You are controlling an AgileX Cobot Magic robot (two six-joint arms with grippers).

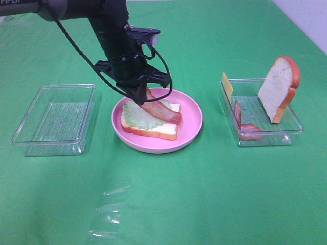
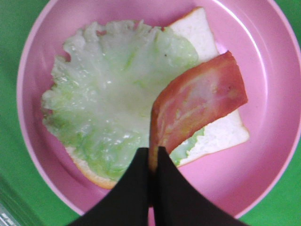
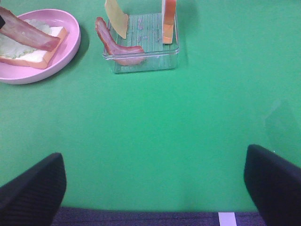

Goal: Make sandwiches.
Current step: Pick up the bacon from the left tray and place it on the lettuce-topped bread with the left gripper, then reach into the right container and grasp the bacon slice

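Robot lab bench, not a kitchen. Green cloth (image 1: 204,194) covers the whole tabletop. The food is toy stuff: toy bread slice (image 1: 278,87) propped in a clear tray (image 1: 265,137), second clear tray (image 1: 51,144) opposite, pink plate (image 1: 191,121) between. Black cabled robot arm (image 1: 112,35) overhead, plain white surface (image 1: 311,15) past the cloth's far corner.

Bright, diffuse lighting from above; soft, short shadows beside pink plate (image 1: 190,120) and right tray (image 1: 276,138); wet-looking glare on lettuce leaf (image 2: 103,94); pale glints on green cloth (image 1: 168,194); high view sharp throughout.
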